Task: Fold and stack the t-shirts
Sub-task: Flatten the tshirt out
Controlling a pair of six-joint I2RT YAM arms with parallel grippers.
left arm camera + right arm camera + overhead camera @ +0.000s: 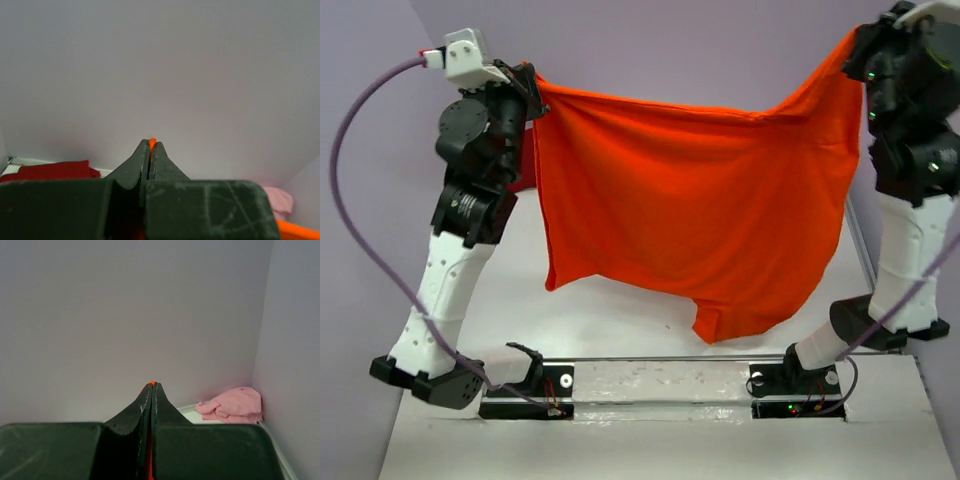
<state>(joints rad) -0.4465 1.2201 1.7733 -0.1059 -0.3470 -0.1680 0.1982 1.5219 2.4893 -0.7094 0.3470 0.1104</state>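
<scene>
1. I am watching the bright orange t-shirt (690, 220) hanging spread out in the air, up above the white table (650, 440).
2. The left gripper (532, 95) is pinching the shirt's upper corner on the left side. In its wrist view the jaws are pressing together, with a sliver of orange cloth poking out at the tips.
3. The right gripper (855, 45) is clamping the opposite upper corner and sitting a little higher than the left one. Its wrist view is showing the jaws together on a thin line of orange cloth.
4. The top edge is sagging slightly between the two grips. The lower edge is hanging unevenly, with one flap dropping lowest to the right of centre. I cannot tell whether that flap is touching the table.
5. The dark red t-shirt (50, 170) is lying in a heap at the foot of the back wall (160, 65), on the left in the left wrist view.
6. The pale pink t-shirt (232, 405) is sitting crumpled in the table's far right corner.
</scene>
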